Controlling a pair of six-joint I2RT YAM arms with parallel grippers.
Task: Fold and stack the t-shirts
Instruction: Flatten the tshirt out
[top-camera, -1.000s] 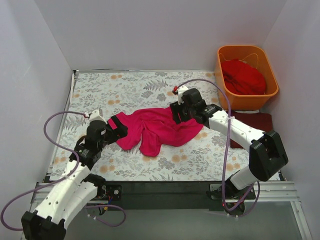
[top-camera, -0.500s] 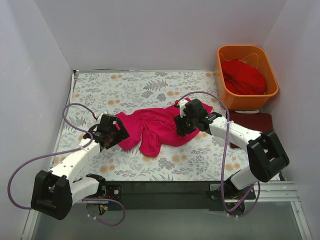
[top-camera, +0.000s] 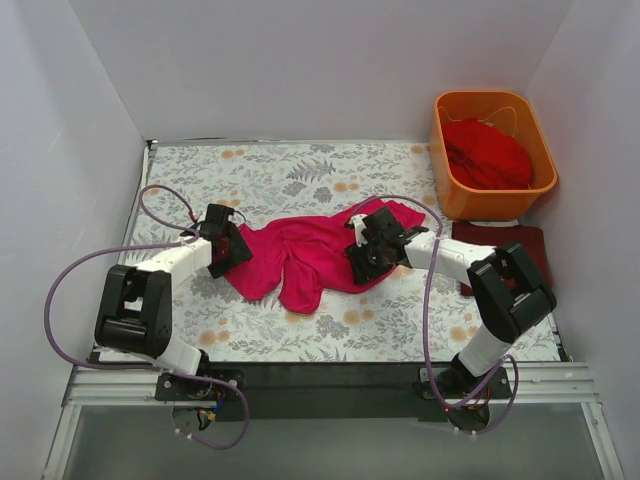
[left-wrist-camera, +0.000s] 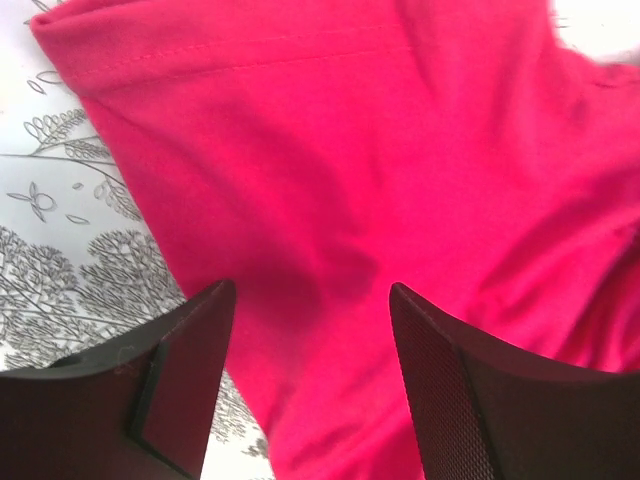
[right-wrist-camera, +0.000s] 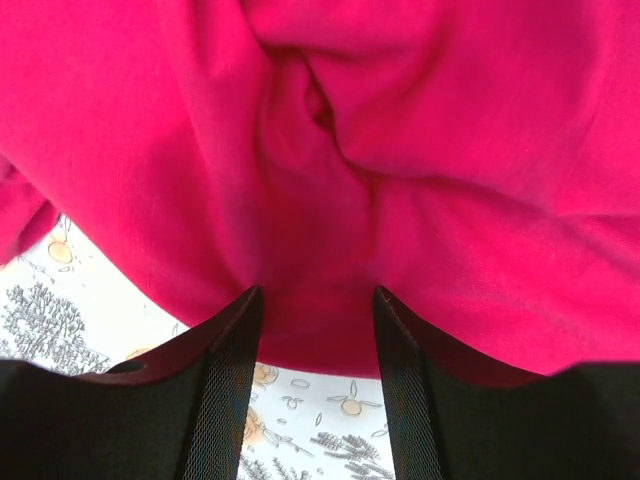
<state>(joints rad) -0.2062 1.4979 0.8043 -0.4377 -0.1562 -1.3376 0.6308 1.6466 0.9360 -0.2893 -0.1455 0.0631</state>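
Observation:
The magenta-pink t-shirt (top-camera: 310, 255) lies crumpled in the middle of the floral cloth. My left gripper (top-camera: 228, 250) is down at its left edge, jaws apart. In the left wrist view its fingertips straddle the pink fabric (left-wrist-camera: 330, 150) without pinching it, the left gripper (left-wrist-camera: 310, 295) open. My right gripper (top-camera: 362, 250) is low over the shirt's right part. The right gripper (right-wrist-camera: 317, 300) is open, and the shirt's lower hem (right-wrist-camera: 320, 330) lies between its fingers. A scarlet t-shirt (top-camera: 487, 152) is bunched in the tub. A dark maroon t-shirt (top-camera: 520, 243) lies flat at the right.
The orange tub (top-camera: 445, 180) stands at the back right corner. The grey floral cloth (top-camera: 280, 175) covers the table. White walls close in the left, back and right sides. Purple cables loop off both arms.
Both arms have dropped onto the pink shirt, the left to its left edge, the right to its right part. Both pairs of jaws have narrowed.

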